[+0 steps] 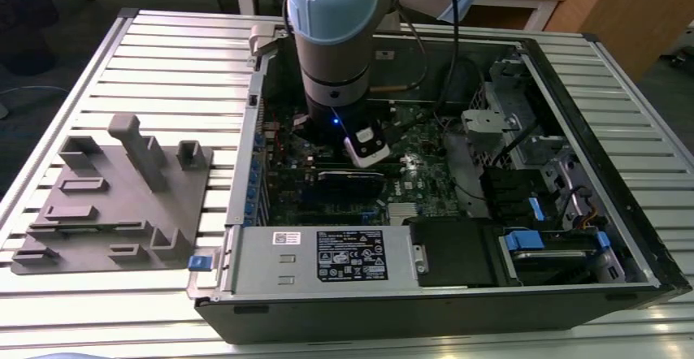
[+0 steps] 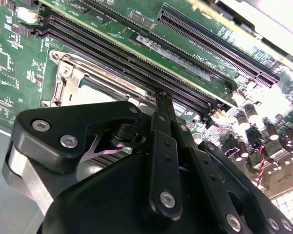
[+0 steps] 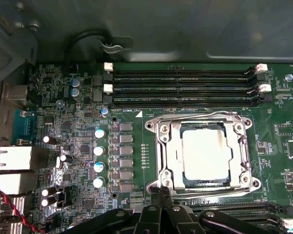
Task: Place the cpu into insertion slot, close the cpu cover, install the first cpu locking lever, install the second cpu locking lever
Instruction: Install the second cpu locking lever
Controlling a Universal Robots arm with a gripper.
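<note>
Looking down through the first wrist view, you see the small flat square cpu with its pale silvery-grey top (image 3: 206,152) lying inside the square shiny-rimmed insertion slot (image 3: 162,127) on the green circuit board (image 3: 78,122). The thin silvery square cpu cover with its large window (image 3: 172,161) lies flat over the slot, framing the chip on all 4 sides. A thin wire lever (image 3: 193,118) runs along the slot edge nearest the 4 long black memory slots (image 3: 183,87), which lie parallel just beyond it.

The black gripper (image 3: 159,191) sits right at the slot's corner farthest from those memory slots, its slim fingers (image 3: 156,194) pressed close together with no visible gap and nothing seen between them. You cannot tell from these pictures whether the tips touch the slot's metal rim or hang just above it.

In the second wrist view you see the same gripper (image 2: 162,97) from behind, its fingertips ending beside the slot's metal frame (image 2: 68,78).

In the exterior view, the grey robot arm (image 1: 336,42) reaches down into the open black computer case (image 1: 456,294), which lies on its side on the slatted white bench (image 1: 162,58). A grey plastic fixture tray (image 1: 114,205) rests on the bench, near the case, toward the exterior view's left.
</note>
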